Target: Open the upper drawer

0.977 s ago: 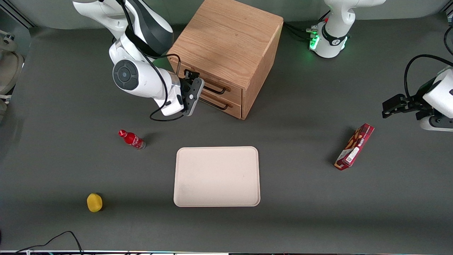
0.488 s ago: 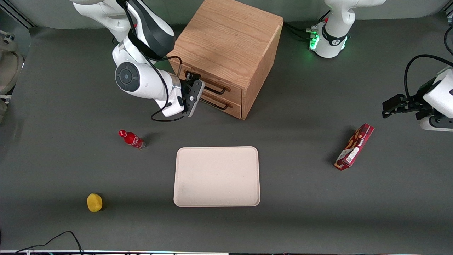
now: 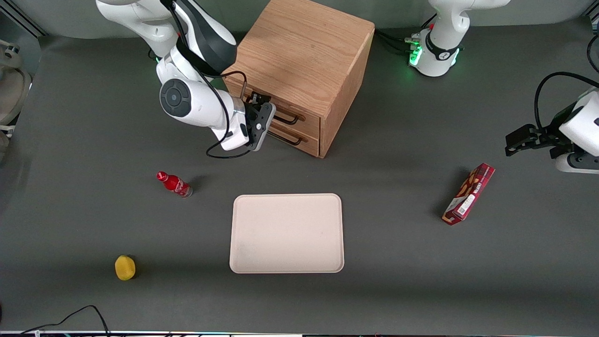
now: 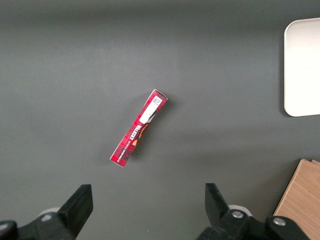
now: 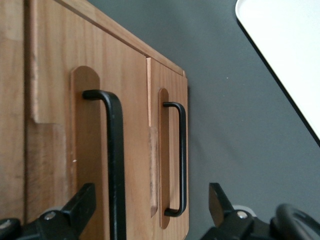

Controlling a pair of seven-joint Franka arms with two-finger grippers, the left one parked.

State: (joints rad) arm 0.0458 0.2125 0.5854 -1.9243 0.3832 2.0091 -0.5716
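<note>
The oak cabinet (image 3: 299, 51) stands toward the working arm's end of the table. Its upper drawer (image 3: 306, 120) is shut, and its black wire handle (image 3: 286, 119) is partly hidden by my gripper (image 3: 266, 112). The gripper is open and empty, close in front of the drawer fronts and not touching them. In the right wrist view the gripper (image 5: 150, 210) faces the drawer fronts. The upper drawer's handle (image 5: 116, 165) and the lower drawer's handle (image 5: 181, 155) both show between the two fingers (image 5: 82, 205).
A cream tray (image 3: 286, 232) lies nearer the front camera than the cabinet. A red bottle (image 3: 174, 184) and a yellow object (image 3: 125, 267) lie toward the working arm's end. A red box (image 3: 469, 194) lies toward the parked arm's end and shows in the left wrist view (image 4: 139, 127).
My gripper has moved closer to the cabinet's drawer fronts and now covers more of the upper handle. The drawers have not moved.
</note>
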